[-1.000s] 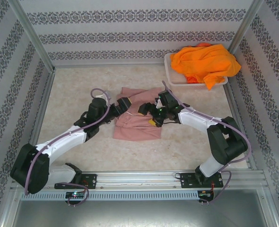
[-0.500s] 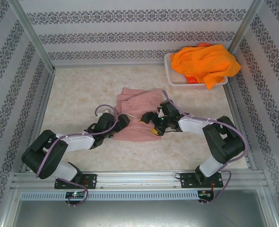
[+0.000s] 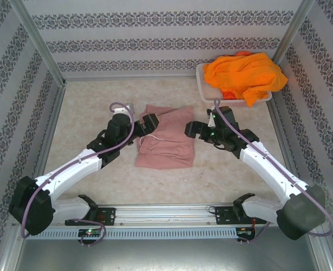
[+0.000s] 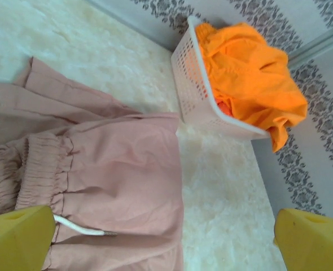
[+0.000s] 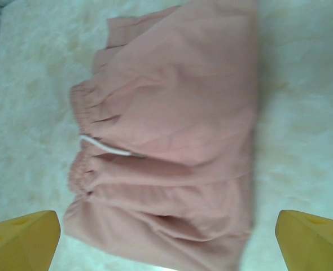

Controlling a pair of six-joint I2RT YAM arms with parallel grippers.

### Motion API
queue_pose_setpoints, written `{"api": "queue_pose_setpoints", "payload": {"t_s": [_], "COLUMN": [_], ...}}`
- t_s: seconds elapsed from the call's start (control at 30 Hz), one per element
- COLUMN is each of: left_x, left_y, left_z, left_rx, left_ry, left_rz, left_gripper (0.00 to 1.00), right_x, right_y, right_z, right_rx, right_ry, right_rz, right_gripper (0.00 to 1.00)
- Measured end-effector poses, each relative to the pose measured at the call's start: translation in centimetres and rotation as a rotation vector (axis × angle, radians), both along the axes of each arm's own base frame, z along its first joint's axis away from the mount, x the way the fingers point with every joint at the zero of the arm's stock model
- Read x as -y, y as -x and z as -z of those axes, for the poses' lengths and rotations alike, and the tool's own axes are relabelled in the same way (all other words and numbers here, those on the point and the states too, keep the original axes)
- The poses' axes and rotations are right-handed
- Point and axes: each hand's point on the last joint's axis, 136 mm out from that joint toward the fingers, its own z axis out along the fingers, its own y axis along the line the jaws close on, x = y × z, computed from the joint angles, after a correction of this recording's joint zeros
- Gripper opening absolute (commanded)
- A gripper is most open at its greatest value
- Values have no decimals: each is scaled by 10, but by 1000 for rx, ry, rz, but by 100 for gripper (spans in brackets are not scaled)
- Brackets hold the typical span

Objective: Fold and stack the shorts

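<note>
top external: high at the near edge, looking down across the whole table (image 3: 87, 96) | left wrist: close, slanting over pink shorts (image 4: 121, 180) toward basket (image 4: 192, 90), upper centre | right wrist: close, straight down | shared by all: pink shorts

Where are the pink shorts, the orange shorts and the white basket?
pink shorts (image 3: 165, 148), top external view, middle of the folded cloth.
orange shorts (image 3: 244, 76), top external view, middle of the heap.
white basket (image 4: 184, 73), left wrist view, its mesh side wall.
</note>
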Motion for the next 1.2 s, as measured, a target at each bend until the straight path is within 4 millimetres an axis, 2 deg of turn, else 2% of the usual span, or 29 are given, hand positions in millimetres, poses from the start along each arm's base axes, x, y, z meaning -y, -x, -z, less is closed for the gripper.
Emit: {"api": "queue_pose_setpoints", "payload": {"t_s": [0.1, 0.17, 0.27, 0.33, 0.47, 0.63, 0.8, 0.87, 1.0, 1.1, 1.2], "left_x": [5, 3, -2, -7, -14, -20, -22, -23, -26, -30, -33], "left_y": [-1, 3, 12, 16, 23, 26, 28, 28, 28, 28, 29], "left_z": [26, 40, 53, 53, 39, 34, 41, 42, 46, 50, 54], "left_rx": [-61, -88, -110, -105, -56, -30, -41, -44, -50, -56, -63], "left_ry": [-28, -43, -59, -66, -59, -67, -76, -78, -81, -85, -89], "left_rz": [21, 24, 23, 20, 10, 4, 3, 1, -8, -16, -22], "left_gripper": [100, 100, 100, 100, 100, 100, 100, 100, 100, 100, 100], "right_x": [12, 11, 4, -1, -9, -16, -11, -1, 33, 76, 133], "right_y": [-6, -13, -29, -41, -58, -63, -60, -61, -56, -48, -42], "right_z": [23, 41, 68, 85, 114, 145, 158, 158, 158, 146, 126], "right_rx": [-66, -124, -203, -246, -317, -400, -427, -418, -417, -423, -432], "right_ry": [59, 97, 148, 172, 189, 184, 234, 296, 491, 666, 843], "right_rz": [3, -15, -48, -66, -80, -87, -92, -95, -97, -92, -55], "right_gripper": [94, 86, 78, 75, 68, 40, 9, 0, 0, 0, 0]}}
